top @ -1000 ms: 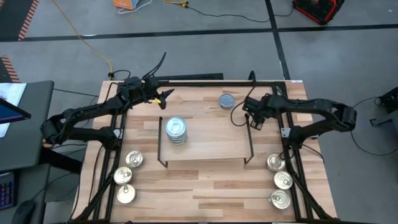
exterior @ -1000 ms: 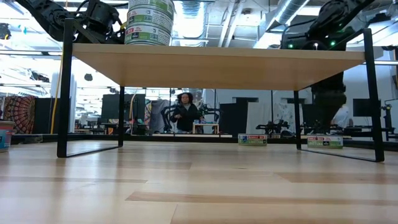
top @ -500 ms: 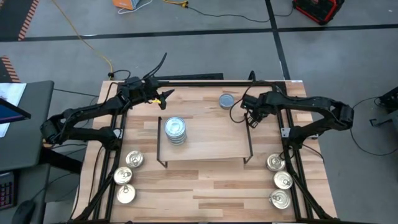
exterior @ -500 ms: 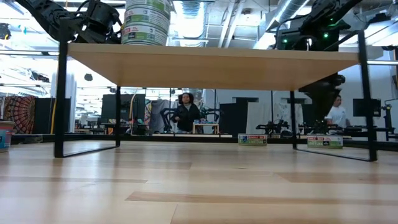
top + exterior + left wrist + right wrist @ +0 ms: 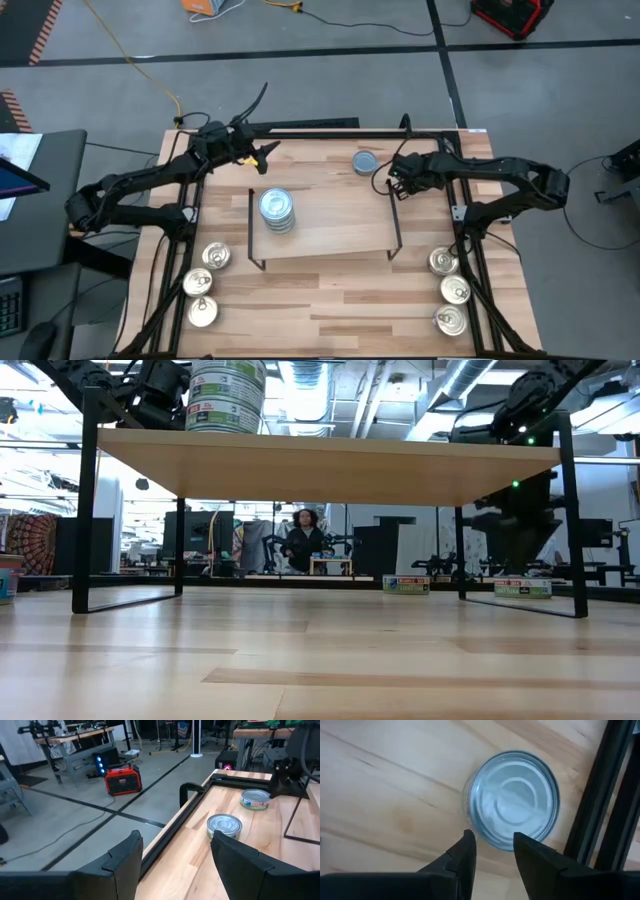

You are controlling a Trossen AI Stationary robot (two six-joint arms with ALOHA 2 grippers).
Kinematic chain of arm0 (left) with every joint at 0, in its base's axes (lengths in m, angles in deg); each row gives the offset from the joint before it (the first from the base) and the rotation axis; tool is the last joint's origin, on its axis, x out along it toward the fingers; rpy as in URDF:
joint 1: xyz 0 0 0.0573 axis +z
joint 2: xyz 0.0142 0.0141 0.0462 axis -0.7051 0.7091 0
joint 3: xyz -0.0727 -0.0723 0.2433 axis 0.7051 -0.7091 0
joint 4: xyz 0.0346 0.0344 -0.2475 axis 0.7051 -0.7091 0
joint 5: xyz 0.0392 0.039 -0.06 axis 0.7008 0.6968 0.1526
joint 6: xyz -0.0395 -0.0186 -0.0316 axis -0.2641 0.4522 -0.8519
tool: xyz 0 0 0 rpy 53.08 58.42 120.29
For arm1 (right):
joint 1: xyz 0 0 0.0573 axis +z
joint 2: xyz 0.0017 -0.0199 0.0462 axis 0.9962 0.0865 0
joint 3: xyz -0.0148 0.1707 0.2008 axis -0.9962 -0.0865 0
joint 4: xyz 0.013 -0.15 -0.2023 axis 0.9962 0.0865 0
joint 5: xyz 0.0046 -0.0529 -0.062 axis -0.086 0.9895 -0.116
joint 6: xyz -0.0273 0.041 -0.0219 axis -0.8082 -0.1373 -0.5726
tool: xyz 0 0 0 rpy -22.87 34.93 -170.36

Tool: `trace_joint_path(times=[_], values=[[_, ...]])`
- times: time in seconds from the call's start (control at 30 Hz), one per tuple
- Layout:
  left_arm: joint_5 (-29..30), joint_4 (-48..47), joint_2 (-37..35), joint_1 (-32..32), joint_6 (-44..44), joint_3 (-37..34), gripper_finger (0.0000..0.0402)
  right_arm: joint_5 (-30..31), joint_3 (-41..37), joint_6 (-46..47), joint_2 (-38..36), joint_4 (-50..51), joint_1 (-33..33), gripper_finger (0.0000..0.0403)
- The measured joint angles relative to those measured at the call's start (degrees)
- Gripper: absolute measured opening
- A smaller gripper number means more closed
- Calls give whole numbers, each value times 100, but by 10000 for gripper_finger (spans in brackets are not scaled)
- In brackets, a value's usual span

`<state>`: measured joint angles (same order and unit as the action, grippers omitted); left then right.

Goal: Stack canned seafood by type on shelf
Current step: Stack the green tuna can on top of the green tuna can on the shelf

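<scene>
Tabletop (image 5: 340, 300) — right end effector (image 5: 391, 185) released by shelf (image 5: 330, 225) corner; left end effector (image 5: 262, 157) released.

High view looks straight down on the shelf (image 5: 325, 225); low view peers level beneath it; both share its tin stack (image 5: 277, 209).

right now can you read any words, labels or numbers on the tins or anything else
None readable.
Stack of tins on the shelf: green, white and red label bands, print too blurred.
Two tins on the table behind: labels too small.
Blue-grey lid: no print.
</scene>
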<state>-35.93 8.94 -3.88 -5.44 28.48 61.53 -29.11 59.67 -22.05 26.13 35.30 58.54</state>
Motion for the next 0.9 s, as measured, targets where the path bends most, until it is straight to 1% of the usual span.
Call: trace_joint_path(times=[0.17, 0.3, 0.33, 0.47, 0.6, 0.67, 0.77, 0.9], values=[[103, 13, -1, 0, 192, 24, 223, 150, -239, 173, -3, -193, -301, 169], [563, -70, -147, 0, 309, 26, 223, 162, -358, 202, -2, -252, -455, 169], [589, -123, -206, 2, 311, 26, 223, 170, -372, 179, -4, -269, -480, 169], [614, -284, -482, 2, 342, 26, 223, 188, -396, -278, -4, -369, -486, 176], [582, -442, -774, 2, 322, 26, 223, 177, -396, -495, -4, -409, -522, 198], [584, -511, -896, 2, 289, 26, 223, 66, -339, -531, -2, -360, -632, 212], [582, -604, -998, 2, 209, 26, 223, -254, -154, -655, -2, -319, -840, 226], [550, -724, -1001, 2, 187, 26, 223, -516, 154, -1034, -2, -274, -1080, 228]])
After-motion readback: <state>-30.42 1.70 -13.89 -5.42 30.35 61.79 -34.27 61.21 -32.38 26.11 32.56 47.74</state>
